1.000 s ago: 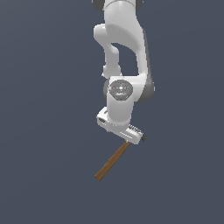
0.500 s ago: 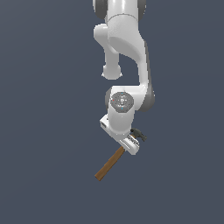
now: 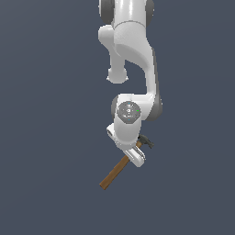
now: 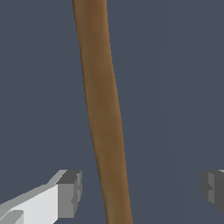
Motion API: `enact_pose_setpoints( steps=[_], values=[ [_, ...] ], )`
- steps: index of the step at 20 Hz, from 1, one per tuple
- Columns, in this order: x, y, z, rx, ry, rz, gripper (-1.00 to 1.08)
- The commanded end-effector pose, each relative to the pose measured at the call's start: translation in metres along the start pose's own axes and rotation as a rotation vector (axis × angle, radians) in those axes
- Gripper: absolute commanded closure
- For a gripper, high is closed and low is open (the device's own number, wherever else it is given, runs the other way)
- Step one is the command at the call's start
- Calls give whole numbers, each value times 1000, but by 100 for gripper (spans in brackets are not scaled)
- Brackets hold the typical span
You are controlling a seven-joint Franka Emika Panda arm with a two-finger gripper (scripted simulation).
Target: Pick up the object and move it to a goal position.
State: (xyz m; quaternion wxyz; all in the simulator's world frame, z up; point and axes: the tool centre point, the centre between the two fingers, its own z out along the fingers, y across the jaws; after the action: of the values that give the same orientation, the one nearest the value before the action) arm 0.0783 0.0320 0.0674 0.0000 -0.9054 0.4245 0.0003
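Hammer [image 3: 120,167] lies on the flat dark grey floor [image 3: 50,137], handle slanting away from the arm's wrist toward the exterior view's lower left. Small dark grey head [image 3: 147,141] pokes out just past the wrist on the exterior view's right; brown handle end sits well clear of the arm. White arm [image 3: 133,50] drops from above, bends at a round joint, and its hand covers a part of the handle a little below the head.

Gripper [image 4: 140,188] seen from the wrist: jaws spread wide. One finger [image 4: 65,194], white with a grey pad, stands to one side of the handle [image 4: 103,109]; the other pad [image 4: 214,186] is far off on the opposite side. Handle runs between them, nearer the first pad, with a narrow strip of floor showing between wood and pad. Nothing gripped; neither pad touches the wood.

From the exterior view the fingers themselves are hidden behind the hand, so their height over the hammer cannot be told there.
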Motion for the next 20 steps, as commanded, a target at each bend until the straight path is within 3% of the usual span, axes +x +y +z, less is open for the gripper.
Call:
enact_pose_setpoints(
  steps=[1,20],
  values=[
    [0,0,1,0,0,7,-92],
    [0,-1,51,0,0,7,-92]
  ],
)
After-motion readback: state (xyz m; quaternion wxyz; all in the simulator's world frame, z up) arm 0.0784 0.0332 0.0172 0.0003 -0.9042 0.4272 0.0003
